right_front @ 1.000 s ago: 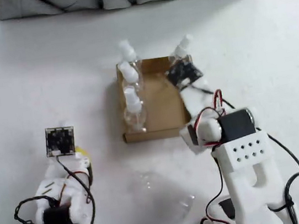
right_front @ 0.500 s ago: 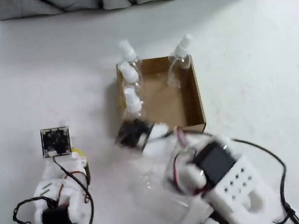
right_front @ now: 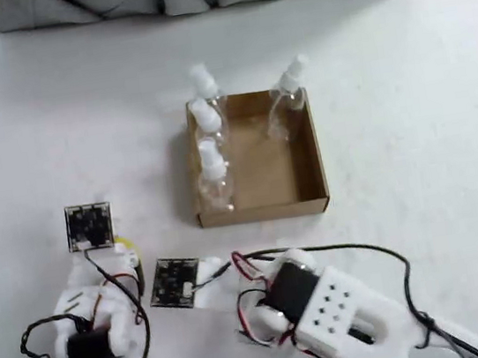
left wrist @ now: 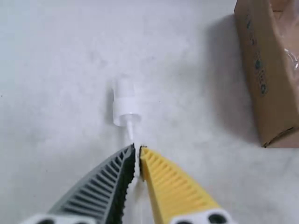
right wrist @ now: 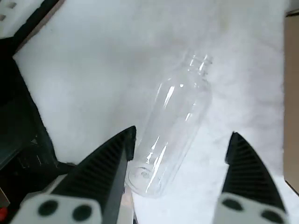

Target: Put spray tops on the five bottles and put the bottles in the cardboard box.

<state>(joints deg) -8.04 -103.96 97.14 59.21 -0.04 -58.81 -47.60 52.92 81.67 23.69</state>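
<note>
Bottle (right wrist: pixel 174 122) lies neck-away between wide-open fingers of the right gripper (right wrist: pixel 182 136); left gripper (left wrist: pixel 138 150) pinches the spray top (left wrist: pixel 126 105) by its tube.

On my left wrist feed, the left gripper (left wrist: pixel 137 150) sits low over the white table (left wrist: pixel 60 56). The gray finger (left wrist: pixel 105 189) and yellow finger (left wrist: pixel 175 189) are pinched nearly together, toothed faces inward. The thin dip tube (left wrist: pixel 131 134) runs into the slit between the tips, so I read it as clamped there. The white spray top (left wrist: pixel 125 105) lies flat on the table just past the tips, head pointing away from the gripper. The cardboard box (left wrist: pixel 264 70) stands off to the yellow finger's side, well apart from the spray top, one corner and outer wall visible. It casts a soft shadow on the table.
</note>
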